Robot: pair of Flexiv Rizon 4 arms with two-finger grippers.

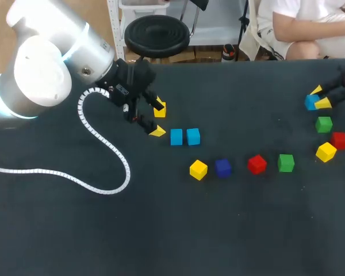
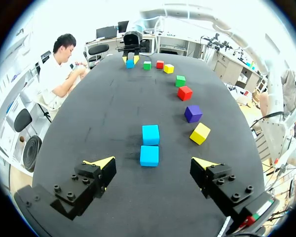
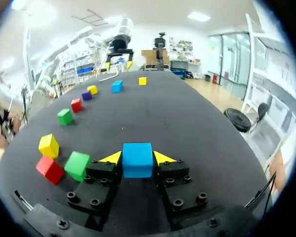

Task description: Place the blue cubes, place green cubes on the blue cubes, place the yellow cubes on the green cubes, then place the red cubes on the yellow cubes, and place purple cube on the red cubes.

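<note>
Blue marks the middle: two blue cubes (image 1: 176, 137) lie side by side on the dark bench (image 1: 161, 230). Just beside them, toward the left arm, the left fingers (image 1: 157, 131) stand spread with nothing between them. Nearer the robot than the pair lie a yellow cube (image 1: 198, 169), purple cube (image 1: 222, 168), red cube (image 1: 256, 164) and green cube (image 1: 286, 163). Well apart from the pair, on the right, the right fingers (image 1: 324, 103) pinch a third blue cube (image 1: 311, 102).
</note>
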